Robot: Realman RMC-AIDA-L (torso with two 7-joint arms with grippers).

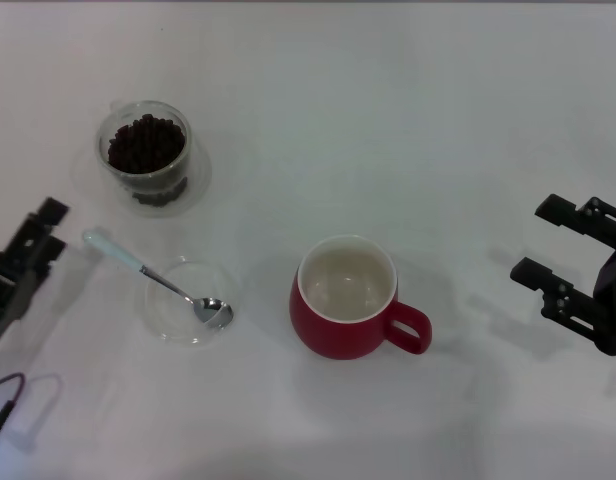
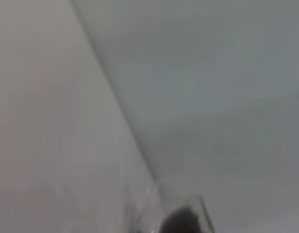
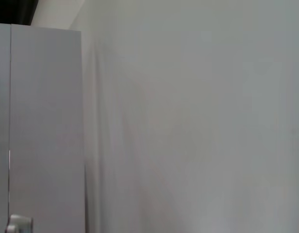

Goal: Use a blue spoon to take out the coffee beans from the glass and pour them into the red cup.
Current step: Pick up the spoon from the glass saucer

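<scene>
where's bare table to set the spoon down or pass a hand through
Free: the wide stretch behind the red cup, and the strip between it and the right tool. Crowded: near the left tool, where the glass, blue spoon and shallow dish cluster.

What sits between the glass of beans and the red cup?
Head view: the stretch from glass to red cup is bare table. The spoon in its clear dish lies off to the side.

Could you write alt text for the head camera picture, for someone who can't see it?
A red cup stands empty mid-table; the blue spoon rests in a glass dish near a glass of coffee beans. The left gripper moves in toward the spoon; the open right gripper waits at the edge.
</scene>
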